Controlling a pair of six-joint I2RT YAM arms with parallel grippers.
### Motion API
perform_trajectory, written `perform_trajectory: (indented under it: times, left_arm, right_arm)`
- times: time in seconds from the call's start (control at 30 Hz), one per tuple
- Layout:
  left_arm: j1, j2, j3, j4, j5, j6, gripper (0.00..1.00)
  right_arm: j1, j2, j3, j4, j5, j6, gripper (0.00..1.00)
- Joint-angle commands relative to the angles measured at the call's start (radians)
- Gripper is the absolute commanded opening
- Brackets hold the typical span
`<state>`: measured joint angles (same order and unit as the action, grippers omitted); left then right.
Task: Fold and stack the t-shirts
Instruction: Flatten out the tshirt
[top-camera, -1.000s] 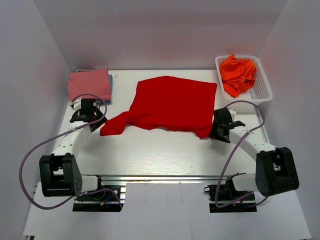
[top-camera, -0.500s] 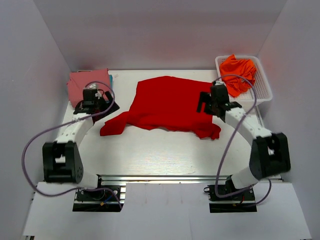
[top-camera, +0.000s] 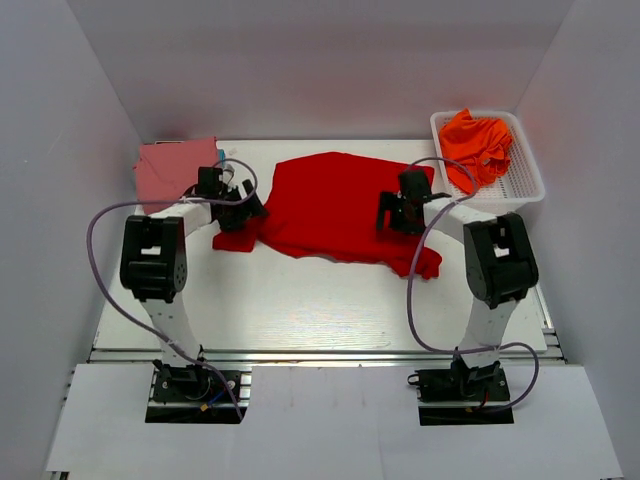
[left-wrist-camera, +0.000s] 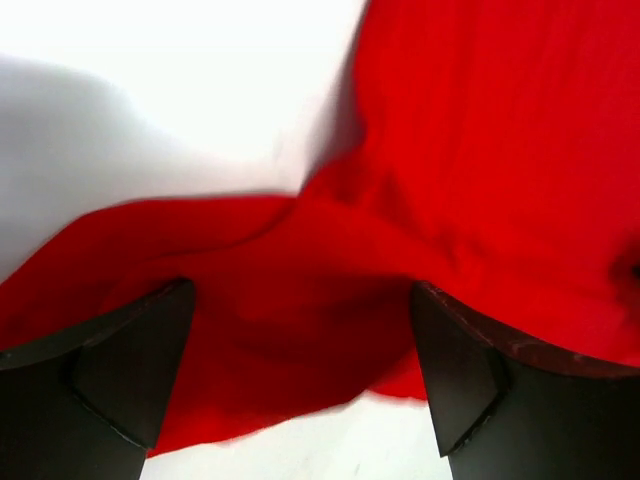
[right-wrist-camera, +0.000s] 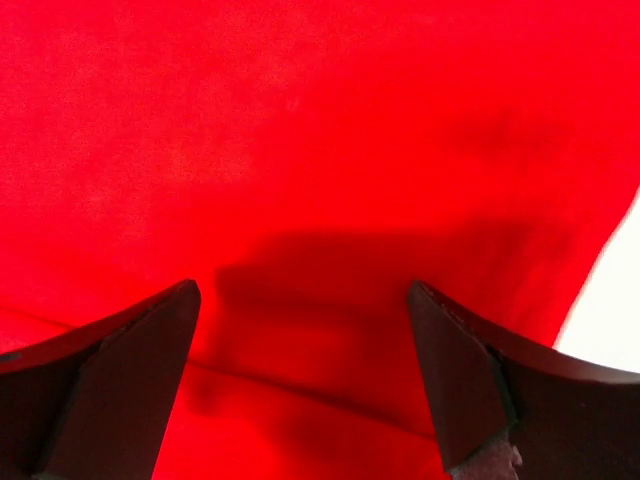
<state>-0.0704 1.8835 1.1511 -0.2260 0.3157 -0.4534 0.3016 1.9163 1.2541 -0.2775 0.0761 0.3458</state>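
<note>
two open hands over the red shirt

the red t-shirt (top-camera: 340, 205) lies spread out in the middle of the white table (top-camera: 300, 300). it is a bit wrinkly. one sleeve sticks out to the left and a corner pokes out at the near right.

the left gripper (top-camera: 245, 205) (left-wrist-camera: 300, 290) is over that left sleeve. its two black fingers are wide apart and hold nothing. red cloth shows between them, with some white table past it.

the right gripper (top-camera: 395, 212) (right-wrist-camera: 302, 288) is over the right side of the shirt. its fingers are wide apart too, with only flat red cloth under them. i cannot tell if any finger touches the cloth.

a pink t-shirt (top-camera: 170, 168) lies folded in the back left corner, near the left gripper. orange t-shirts (top-camera: 478, 140) sit bunched up in the white basket (top-camera: 530, 175) at the back right, apart from the red one.
</note>
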Motion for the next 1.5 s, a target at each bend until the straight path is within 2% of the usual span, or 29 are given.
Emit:
perform_trajectory:
  times: [0.0,0.13,0.23,0.27,0.4,0.47,0.57,0.63,0.67,0.77,0.9,0.97,1.0,1.13,1.3,1.4,1.47]
  left_arm:
    - [-0.006,0.146,0.099,-0.003,-0.003,0.009,1.0]
    - [-0.006,0.312,0.345,-0.022,-0.042,0.009,1.0]
    - [-0.028,0.437,0.552,-0.022,-0.047,0.018,1.0]
    - [-0.037,0.469,0.553,-0.022,-0.047,0.028,1.0]
    - [-0.058,0.624,0.839,-0.036,0.02,0.053,1.0]
    - [-0.071,0.709,0.962,-0.033,0.064,0.053,1.0]
    - [-0.098,0.794,1.077,-0.009,0.115,0.071,1.0]
    - [-0.111,0.816,1.111,0.004,0.129,0.082,1.0]
    - [-0.121,0.816,1.121,0.017,0.138,0.082,1.0]
    - [-0.131,0.801,1.121,0.059,0.196,0.096,1.0]
    - [-0.131,0.694,1.102,-0.004,0.162,0.166,1.0]
    - [-0.131,0.616,1.032,-0.016,0.117,0.195,1.0]
    - [-0.14,0.527,0.998,-0.016,0.117,0.205,1.0]
    - [-0.14,0.311,0.798,-0.007,0.053,0.232,1.0]
    - [-0.14,0.146,0.717,-0.148,-0.087,0.254,1.0]
    - [-0.14,0.018,0.571,-0.202,-0.159,0.231,1.0]
    - [-0.14,-0.073,0.364,-0.15,-0.159,0.191,1.0]
  right_arm:
    - [0.007,-0.091,-0.134,-0.015,-0.108,0.031,0.9]
    - [0.053,-0.181,-0.324,0.023,-0.242,-0.004,0.9]
    - [0.195,-0.227,-0.387,0.05,-0.317,-0.028,0.9]
    - [0.22,-0.235,-0.398,0.061,-0.359,-0.043,0.9]
    - [0.378,-0.234,-0.381,0.08,-0.423,-0.117,0.9]
    - [0.41,-0.221,-0.381,0.13,-0.455,-0.149,0.9]
    - [0.456,-0.185,-0.343,0.169,-0.545,-0.217,0.9]
    - [0.458,-0.168,-0.3,0.164,-0.544,-0.232,0.9]
    - [0.458,-0.168,-0.291,0.162,-0.494,-0.234,0.9]
    - [0.441,-0.191,-0.256,0.178,-0.429,-0.192,0.9]
    - [0.429,-0.253,-0.217,0.159,-0.206,-0.108,0.9]
    - [0.409,-0.278,-0.214,0.165,-0.138,-0.084,0.9]
    - [0.395,-0.281,-0.21,0.167,-0.09,-0.074,0.9]
    - [0.35,-0.287,-0.174,0.163,-0.081,-0.034,0.9]
    - [0.286,-0.325,-0.2,0.138,-0.02,0.008,0.9]
    - [0.246,-0.371,-0.248,0.138,0.022,0.039,0.9]
    - [0.222,-0.375,-0.271,0.132,0.036,0.058,0.9]
